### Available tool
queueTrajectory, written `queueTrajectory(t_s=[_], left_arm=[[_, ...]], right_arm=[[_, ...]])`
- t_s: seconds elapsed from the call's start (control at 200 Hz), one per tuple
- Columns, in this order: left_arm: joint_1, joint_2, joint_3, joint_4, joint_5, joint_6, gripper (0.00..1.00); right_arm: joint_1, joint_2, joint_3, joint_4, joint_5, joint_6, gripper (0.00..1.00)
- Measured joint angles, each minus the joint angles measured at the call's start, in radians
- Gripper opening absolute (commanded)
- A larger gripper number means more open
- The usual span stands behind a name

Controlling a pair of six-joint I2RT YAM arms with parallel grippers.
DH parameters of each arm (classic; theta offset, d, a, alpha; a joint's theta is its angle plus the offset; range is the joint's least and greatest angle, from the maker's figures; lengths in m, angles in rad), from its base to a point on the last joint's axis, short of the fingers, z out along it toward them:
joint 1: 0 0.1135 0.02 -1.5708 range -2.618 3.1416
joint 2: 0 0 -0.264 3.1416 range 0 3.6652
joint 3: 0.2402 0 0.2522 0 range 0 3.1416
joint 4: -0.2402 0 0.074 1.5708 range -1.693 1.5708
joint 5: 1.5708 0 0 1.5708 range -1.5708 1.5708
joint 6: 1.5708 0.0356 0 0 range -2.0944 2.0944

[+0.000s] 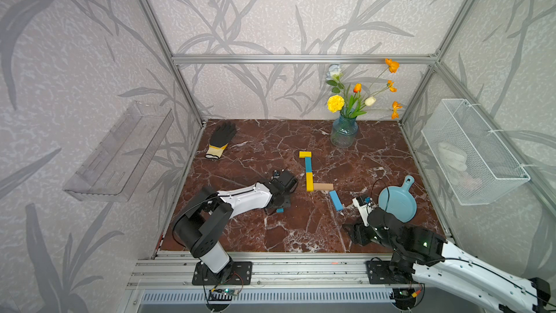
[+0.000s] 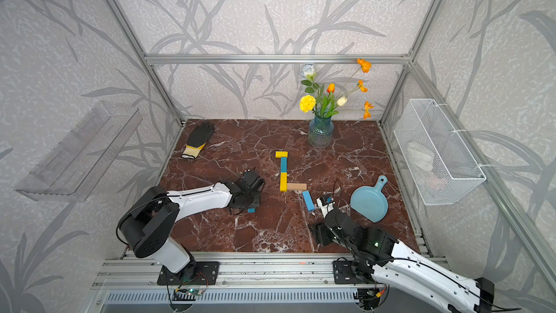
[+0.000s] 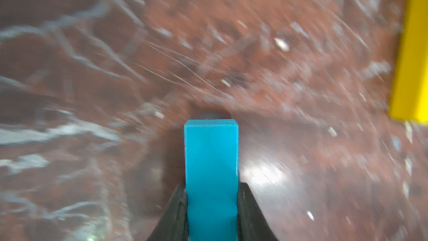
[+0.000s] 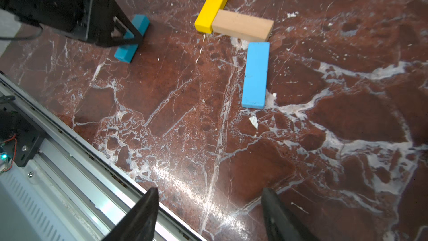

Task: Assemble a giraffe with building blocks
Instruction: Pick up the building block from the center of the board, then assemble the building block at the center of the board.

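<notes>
Part of the giraffe (image 1: 309, 173) lies flat mid-table in both top views: a short yellow head (image 1: 305, 154), a teal block (image 1: 308, 165) and a yellow block (image 1: 309, 181) as neck, and a tan body (image 1: 323, 187). A light-blue block (image 1: 335, 200) slants off the body's right end (image 4: 256, 75). To the left, my left gripper (image 1: 278, 205) points down at the table, shut on a teal block (image 3: 211, 158), which pokes out beneath it (image 4: 132, 40). My right gripper (image 4: 209, 191) hangs open and empty near the front edge (image 1: 349, 231).
A light-blue scoop (image 1: 397, 200) lies right of the blocks, beside my right arm. A vase of flowers (image 1: 344, 130) stands at the back, a black glove (image 1: 221, 140) at the back left. A wire basket (image 1: 472, 152) hangs on the right wall. A metal rail (image 1: 270, 263) borders the front.
</notes>
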Motion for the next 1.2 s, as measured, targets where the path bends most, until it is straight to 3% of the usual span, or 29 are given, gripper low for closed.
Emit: queueTrajectory(t_s=[0.165, 0.395, 0.775, 1.2], left_arm=[[-0.067, -0.009, -0.002, 0.025, 0.120, 0.094, 0.04], [-0.076, 0.043, 0.045, 0.038, 0.222, 0.204, 0.06], [-0.109, 0.158, 0.176, 0.030, 0.213, 0.269, 0.07], [-0.110, 0.191, 0.212, 0.035, 0.143, 0.257, 0.38]], right_arm=[[-0.019, 0.074, 0.047, -0.037, 0.034, 0.005, 0.72], [-0.030, 0.109, 0.053, -0.043, 0.058, 0.016, 0.73], [-0.040, 0.107, 0.058, -0.033, 0.055, 0.016, 0.73], [-0.040, 0.092, 0.037, -0.011, 0.036, 0.016, 0.73]])
